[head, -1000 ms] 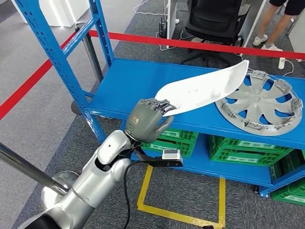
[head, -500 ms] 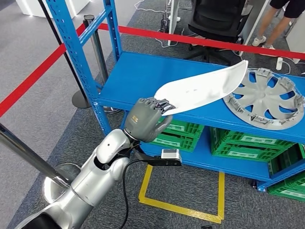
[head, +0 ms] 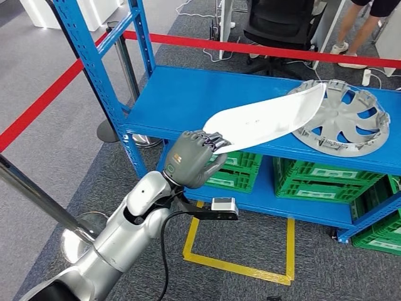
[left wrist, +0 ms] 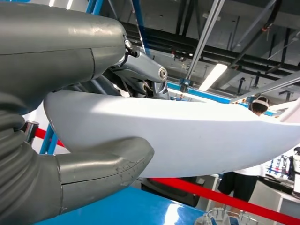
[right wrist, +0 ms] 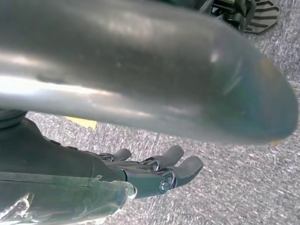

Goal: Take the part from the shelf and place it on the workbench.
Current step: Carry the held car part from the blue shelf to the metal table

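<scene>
My left hand (head: 192, 160) grips one end of a long, curved white part (head: 269, 119) and holds it level above the front of the blue shelf (head: 180, 103). The part's far tip reaches over the edge of a grey hubcap (head: 352, 122) lying on that shelf. In the left wrist view the thumb (left wrist: 102, 164) lies under the white part (left wrist: 183, 136) and the fingers press on it from the other side. My right hand (right wrist: 155, 168) hangs over grey carpet with its fingers stretched out and nothing in them.
Green crates (head: 321, 182) stand on the lower shelf board. A red barrier band (head: 245, 47) on metal posts (head: 120, 59) runs behind and left of the shelf. Yellow tape (head: 236, 266) marks the carpet. An office chair (head: 279, 22) and a person's legs (head: 352, 31) are beyond.
The whole picture has shifted, so the camera moved. My left hand still holds the white part the same way; its tip still overlaps the hubcap's edge.
</scene>
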